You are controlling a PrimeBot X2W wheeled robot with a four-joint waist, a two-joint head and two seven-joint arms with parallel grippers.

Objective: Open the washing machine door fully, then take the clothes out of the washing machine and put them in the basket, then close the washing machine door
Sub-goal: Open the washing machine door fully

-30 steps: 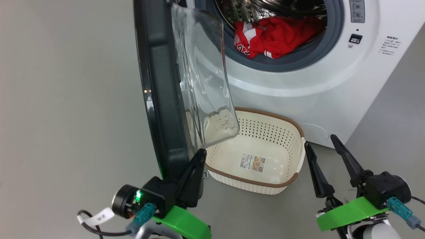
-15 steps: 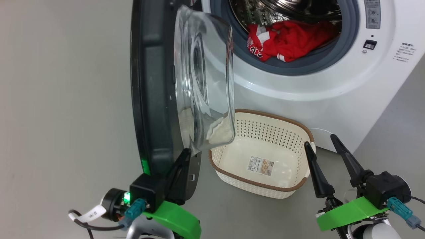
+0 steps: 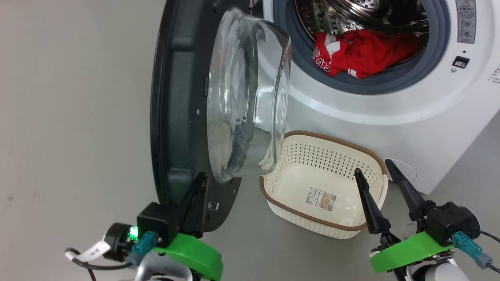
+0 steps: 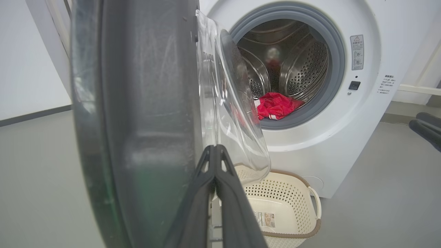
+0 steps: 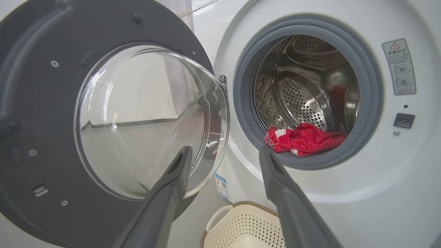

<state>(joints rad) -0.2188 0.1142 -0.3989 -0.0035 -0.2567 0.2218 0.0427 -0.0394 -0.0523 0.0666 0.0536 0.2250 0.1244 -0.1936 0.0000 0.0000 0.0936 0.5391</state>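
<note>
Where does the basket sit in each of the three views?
Head view: the basket lies low, right of centre, beside the door's glass bowl.
Left wrist view: basket at bottom, right of centre, under the glass bowl.
Right wrist view: basket cut by the bottom edge, centre.
Shared landmark: the red clothes, above the basket in every view.

Smooth grey floor, plain white wall, dark skirting strip.
</note>
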